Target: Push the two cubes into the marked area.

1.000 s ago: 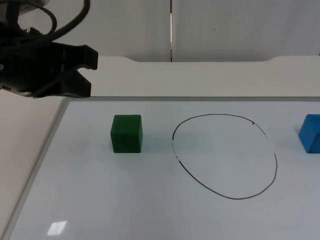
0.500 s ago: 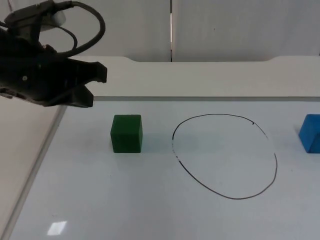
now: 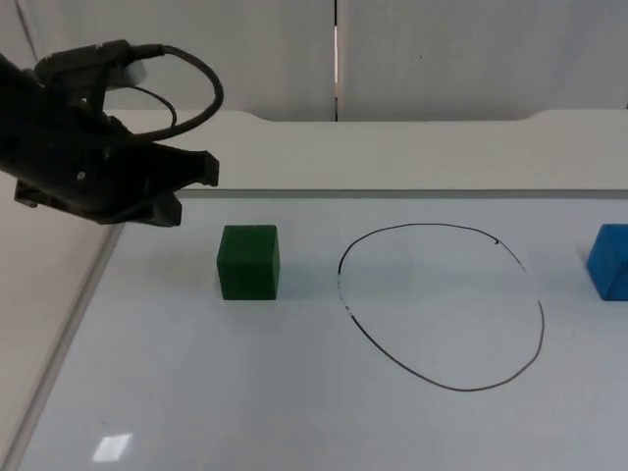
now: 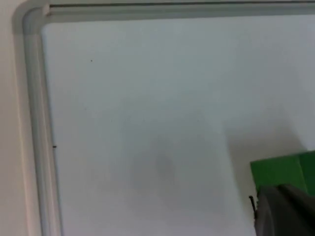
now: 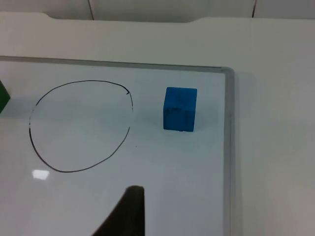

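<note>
A green cube [image 3: 248, 261] stands on the whiteboard to the left of a hand-drawn black oval [image 3: 442, 306]. A blue cube [image 3: 610, 261] sits to the right of the oval at the picture's edge. My left gripper [image 3: 189, 191] hovers open just up and left of the green cube, not touching it. In the left wrist view the green cube [image 4: 285, 168] lies right beyond the dark fingertip [image 4: 284, 212]. My right gripper [image 5: 125, 212] waits well back from the blue cube [image 5: 180, 108] and the oval [image 5: 81, 126].
The whiteboard's grey frame [image 3: 74, 324] runs along the left side and also along the back [image 3: 392, 193]. Its right frame [image 5: 228, 147] passes close to the blue cube. Beyond the board lies the white table and the grey wall.
My left arm has come down and to the right, bringing its gripper closer to the green cube. Both cubes stay where they were.
</note>
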Robot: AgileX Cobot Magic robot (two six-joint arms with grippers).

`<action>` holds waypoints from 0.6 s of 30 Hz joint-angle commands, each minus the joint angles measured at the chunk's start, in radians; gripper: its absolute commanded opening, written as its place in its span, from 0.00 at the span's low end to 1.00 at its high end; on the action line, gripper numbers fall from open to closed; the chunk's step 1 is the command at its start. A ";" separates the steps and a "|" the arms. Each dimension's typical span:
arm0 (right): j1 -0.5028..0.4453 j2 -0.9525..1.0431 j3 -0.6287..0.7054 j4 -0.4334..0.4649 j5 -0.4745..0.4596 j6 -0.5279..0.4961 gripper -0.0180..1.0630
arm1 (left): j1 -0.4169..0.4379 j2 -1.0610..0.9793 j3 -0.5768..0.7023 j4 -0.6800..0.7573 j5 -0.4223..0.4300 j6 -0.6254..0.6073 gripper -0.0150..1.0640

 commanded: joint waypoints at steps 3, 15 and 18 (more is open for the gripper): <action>-0.006 -0.005 0.006 0.002 -0.003 -0.002 0.99 | -0.006 0.058 -0.034 0.011 -0.007 0.003 0.01; -0.006 -0.005 0.006 0.002 -0.003 -0.002 0.99 | -0.039 0.187 -0.088 0.003 -0.017 0.006 0.01; -0.006 -0.005 0.006 0.002 -0.003 -0.002 0.99 | -0.055 0.199 -0.092 0.003 -0.032 0.006 0.01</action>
